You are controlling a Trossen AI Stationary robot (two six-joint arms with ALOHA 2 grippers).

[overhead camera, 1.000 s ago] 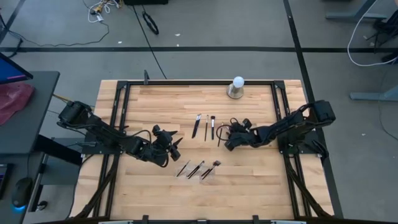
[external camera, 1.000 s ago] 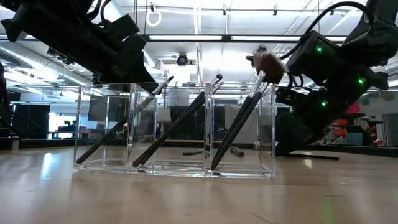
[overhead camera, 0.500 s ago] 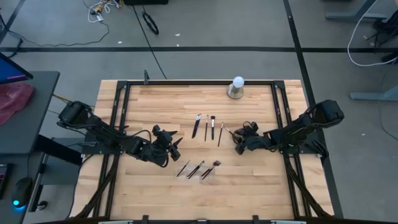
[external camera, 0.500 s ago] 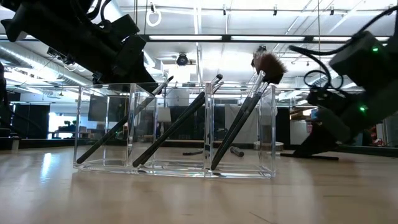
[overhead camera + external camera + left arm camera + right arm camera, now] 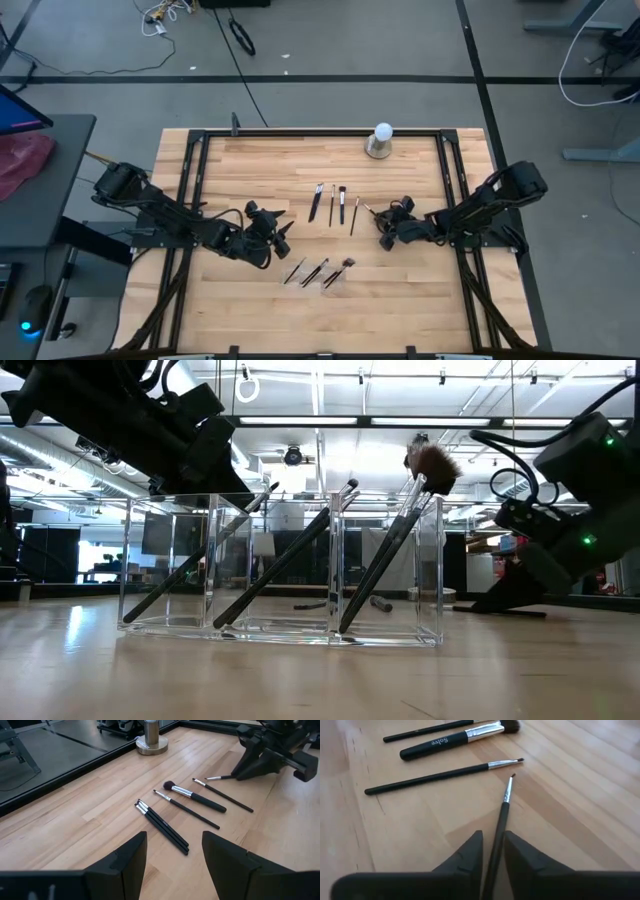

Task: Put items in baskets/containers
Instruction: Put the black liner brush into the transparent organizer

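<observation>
5 brushes lean in clear 3-cell tray (image 5: pixel 280 630), 1 in left cell, 2 in each other cell, near surface (image 5: pixel 250 310) front edge. Left claw (image 5: pixel 172 852) spread wide, empty, hovering just left of tray. Right claw (image 5: pixel 492 860) nearly closed, pinching thin liner brush (image 5: pixel 501 820) low over wood; handle end hidden between fingers. Farther: loose brushes (image 5: pixel 332 203) lying mid-surface. Farthest: white ball on grey base (image 5: pixel 381 140).

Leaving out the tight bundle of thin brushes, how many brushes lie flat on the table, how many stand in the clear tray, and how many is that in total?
Single brushes lying flat: 4
Brushes standing in the clear tray: 5
Total: 9
</observation>
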